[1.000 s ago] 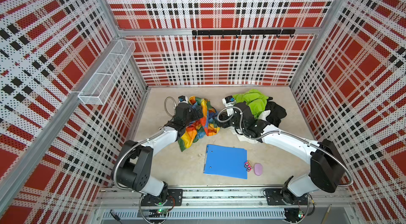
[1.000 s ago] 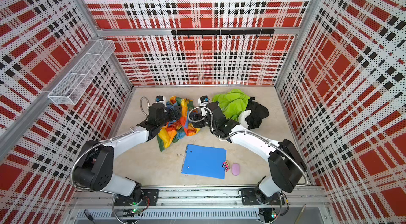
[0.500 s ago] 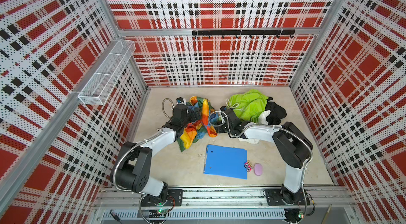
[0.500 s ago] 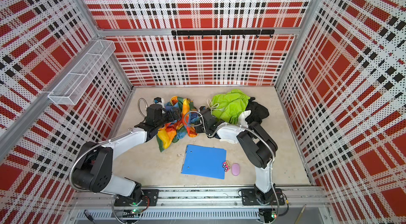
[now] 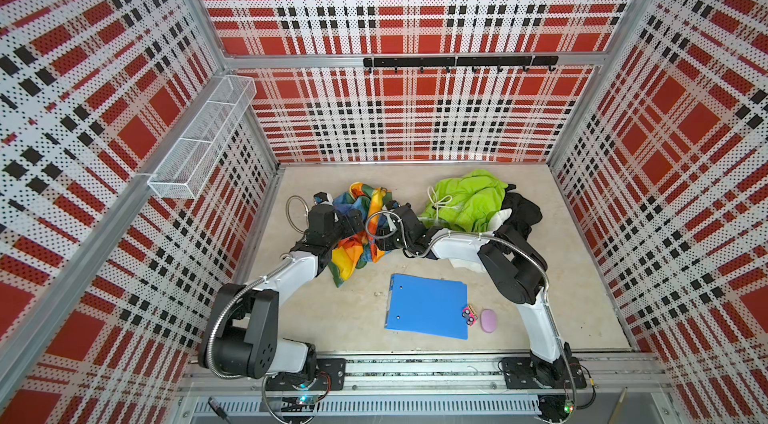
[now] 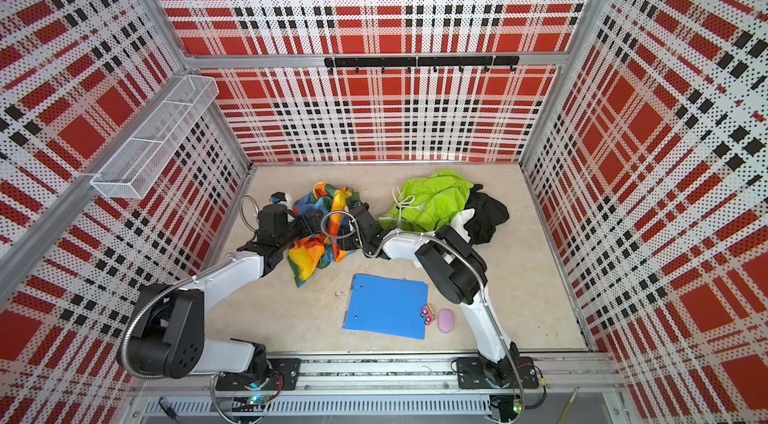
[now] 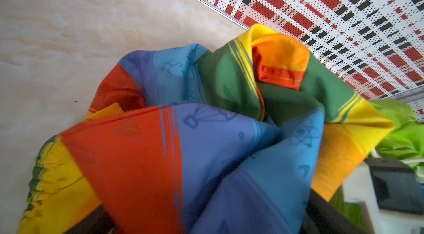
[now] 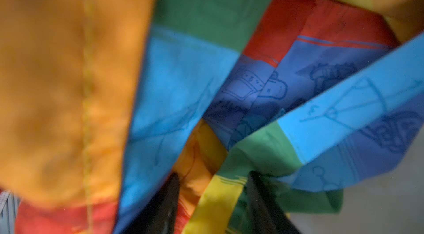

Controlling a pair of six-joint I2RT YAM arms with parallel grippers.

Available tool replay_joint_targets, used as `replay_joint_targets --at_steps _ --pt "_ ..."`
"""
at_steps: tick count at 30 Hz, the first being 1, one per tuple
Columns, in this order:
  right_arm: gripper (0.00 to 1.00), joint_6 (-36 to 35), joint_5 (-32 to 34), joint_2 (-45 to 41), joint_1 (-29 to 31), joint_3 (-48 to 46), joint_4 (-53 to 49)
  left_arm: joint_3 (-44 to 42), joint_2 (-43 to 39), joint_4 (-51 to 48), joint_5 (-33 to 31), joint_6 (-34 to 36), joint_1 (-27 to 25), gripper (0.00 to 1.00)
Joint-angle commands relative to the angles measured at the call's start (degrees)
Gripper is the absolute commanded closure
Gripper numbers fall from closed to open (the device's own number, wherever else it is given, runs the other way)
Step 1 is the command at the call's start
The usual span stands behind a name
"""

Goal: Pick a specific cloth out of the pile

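- The cloth lies crumpled on the surface, near the pile but apart from it; separation looks largely done.
- Fingers of the right gripper are part open around a yellow-green fold.
- Fingers of the left gripper are spread wide around bunched fabric.
- Probably remaining: lifting it clear.

In a top view, the left arm and the right arm are built alike: glossy white shell links joined by chunky matt black joint housings. The largest housing, at the lower left of the frame, shows a ring of small holes. A ribbed silver hose runs along each arm. Black base plates with screws meet an aluminium rail. The right claw has slim black fingers.
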Motion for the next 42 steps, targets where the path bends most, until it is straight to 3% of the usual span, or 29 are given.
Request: replay_joint_targets --at_steps 1,8,12,16,25,29,37,42 --pt "0.58 0.8 -5.9 3.1 -0.1 2.2 5.0 1.3 1.2 1.2 2.8 1.9 -0.8 0.01" --pt "0.52 1.3 -6.8 -3.0 -2.0 -5.1 8.4 6.3 8.2 0.9 1.7 3.5 -6.5 0.01" --pt "0.54 4.7 -12.4 -6.1 -5.2 -11.2 14.8 8.0 13.2 1.2 2.3 2.6 -8.4 0.01" --pt "0.44 6.6 -15.3 -6.4 -6.7 -14.1 19.0 10.1 18.0 0.7 0.1 1.7 -10.6 0.01" --pt "0.32 4.1 -8.5 -15.7 -8.1 -21.0 15.6 15.8 26.4 -4.2 -5.8 1.4 -10.2 0.01" --pt "0.31 2.8 -6.4 -19.4 -8.3 -22.2 13.5 19.6 29.7 -7.2 -8.4 1.0 -8.5 0.01" --pt "0.31 -0.9 -0.9 -27.8 -8.1 -24.6 9.0 24.0 32.9 -8.2 -7.7 0.4 -5.5 0.01" --pt "0.3 -3.5 -1.7 -33.1 -8.2 -27.0 8.7 24.8 32.0 -7.1 -5.4 0.5 -4.6 0.01"
